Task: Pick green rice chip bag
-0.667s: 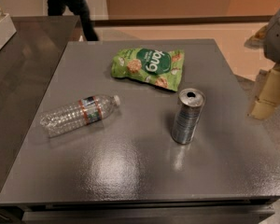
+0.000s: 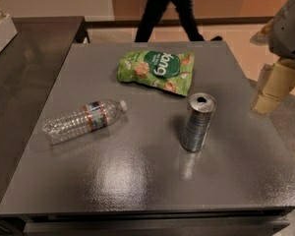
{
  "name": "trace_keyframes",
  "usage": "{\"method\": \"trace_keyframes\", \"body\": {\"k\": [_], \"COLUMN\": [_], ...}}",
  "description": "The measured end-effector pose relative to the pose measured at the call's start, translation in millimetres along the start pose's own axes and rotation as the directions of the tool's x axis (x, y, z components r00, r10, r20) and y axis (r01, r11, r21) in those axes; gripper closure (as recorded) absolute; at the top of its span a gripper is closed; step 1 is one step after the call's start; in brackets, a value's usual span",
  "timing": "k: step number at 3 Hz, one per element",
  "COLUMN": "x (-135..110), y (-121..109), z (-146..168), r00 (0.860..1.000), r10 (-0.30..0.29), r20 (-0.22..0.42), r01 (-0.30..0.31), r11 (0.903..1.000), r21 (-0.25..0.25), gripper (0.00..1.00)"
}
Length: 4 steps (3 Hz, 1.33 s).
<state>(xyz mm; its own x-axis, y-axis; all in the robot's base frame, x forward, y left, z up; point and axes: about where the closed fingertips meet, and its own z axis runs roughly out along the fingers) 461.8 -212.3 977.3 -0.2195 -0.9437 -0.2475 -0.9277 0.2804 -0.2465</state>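
Hand (image 2: pixel 262 103) hangs far right; green rice chip bag (image 2: pixel 157 71) lies well left.

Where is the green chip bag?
In the camera view, the green rice chip bag lies at the far middle of the table, behind the can; the gripper hangs off to the right.

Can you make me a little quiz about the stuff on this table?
1. True or false: the green chip bag lies flat behind the upright can.
2. Fill in: the water bottle lies on its ____.
3. Where is the gripper? A) on the bag B) at the picture's right, past the table edge, away from the bag C) over the bottle

Key: 1 true; 2 side; 3 B.
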Motion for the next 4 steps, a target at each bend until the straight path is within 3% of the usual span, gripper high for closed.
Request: {"method": "trace_keyframes", "body": {"k": [3,4], "x": [-28,-46], "y": [-114,-140], "z": [40,65], "r00": [0.993,0.990], "r10": [0.037,0.046], "r20": [0.114,0.137], "r01": [-0.046,-0.058], "r11": [0.9957,0.9948], "r21": [0.080,0.083], "gripper": [0.00,0.00]}}
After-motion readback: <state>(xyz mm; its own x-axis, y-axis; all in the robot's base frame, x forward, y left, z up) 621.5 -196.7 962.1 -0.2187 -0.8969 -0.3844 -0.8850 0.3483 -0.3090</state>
